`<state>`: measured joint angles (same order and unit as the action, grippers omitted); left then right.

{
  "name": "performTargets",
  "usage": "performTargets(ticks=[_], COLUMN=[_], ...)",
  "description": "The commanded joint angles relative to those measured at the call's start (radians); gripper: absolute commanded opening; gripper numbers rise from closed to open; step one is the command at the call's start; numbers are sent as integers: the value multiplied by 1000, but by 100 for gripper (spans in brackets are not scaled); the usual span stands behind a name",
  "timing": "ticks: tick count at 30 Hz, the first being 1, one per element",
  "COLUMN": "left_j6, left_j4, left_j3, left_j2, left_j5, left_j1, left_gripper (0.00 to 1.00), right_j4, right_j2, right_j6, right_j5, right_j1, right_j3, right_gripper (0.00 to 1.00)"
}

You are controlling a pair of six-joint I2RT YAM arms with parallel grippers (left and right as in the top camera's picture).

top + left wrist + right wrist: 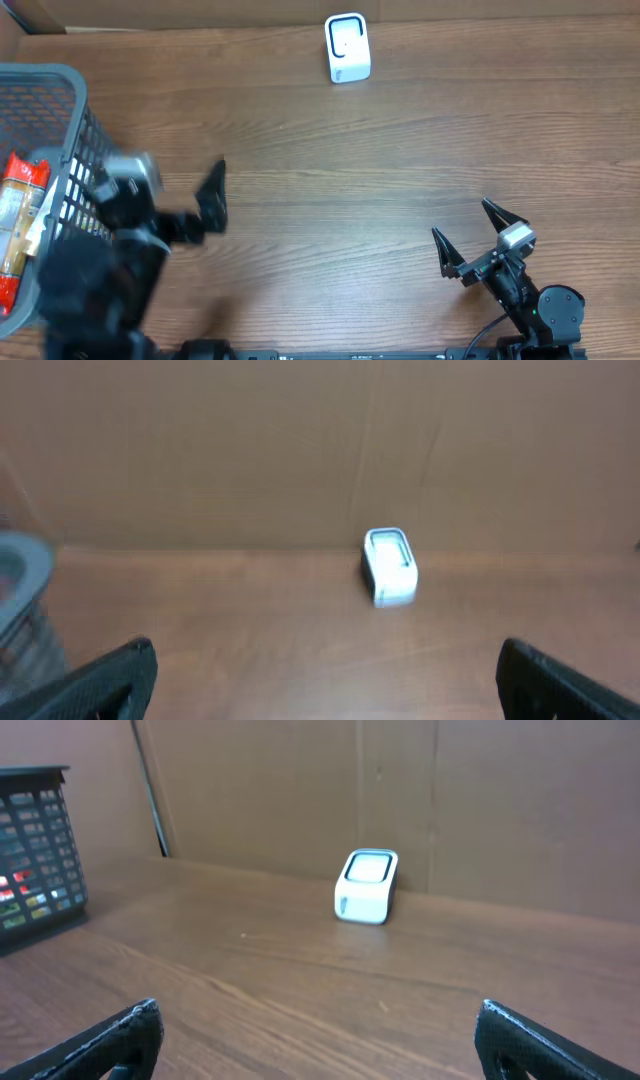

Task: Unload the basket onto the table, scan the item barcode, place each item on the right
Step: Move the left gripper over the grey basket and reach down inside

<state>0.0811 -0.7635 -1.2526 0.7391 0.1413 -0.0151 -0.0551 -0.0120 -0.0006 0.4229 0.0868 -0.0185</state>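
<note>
Glossy white plastic scanner [347,47], matt wood-grain table [350,180]

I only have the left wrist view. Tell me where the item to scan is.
Observer: Red packets lie inside the gray basket at the table's left edge.
Operator: Report the right end effector.
Observer: The right end effector is open and empty, on the table's near right side.
Operator: Place the scanner against it.
Observer: The scanner stands at the far edge, ahead of it and a little to its left.
</note>
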Motion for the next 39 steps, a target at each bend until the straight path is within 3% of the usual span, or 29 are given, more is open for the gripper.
performTargets(ticks=[1,6,9,10,13,18,30,39], left_j6=[-66,-19,106,167,267,258,132,-10], left_j4=[-217,-550,-644,-665,-704,-762,-798,-635], left_j3=[-405,-980,-1119,-1131,-1116,-1063,-848,-575], left_j2=[253,559,634,653,684,764,930,941], left_j5=[-45,-153,-207,-195,-168,-122,-151,-151], left_j1=[-6,-113,-252,-355,-522,-692,-855,-921], left_gripper=[100,100,100,100,100,100,100,100], right_j4=[2,2,2,2,2,2,2,2], right_j2=[9,9,9,9,9,9,9,9], right_j6=[5,5,5,5,5,5,5,5], right_j5=[5,5,5,5,5,5,5,5], right_j1=[6,6,6,6,6,6,6,6], right_j3=[10,10,10,10,10,10,10,10], right_gripper=[100,100,100,100,100,100,100,100])
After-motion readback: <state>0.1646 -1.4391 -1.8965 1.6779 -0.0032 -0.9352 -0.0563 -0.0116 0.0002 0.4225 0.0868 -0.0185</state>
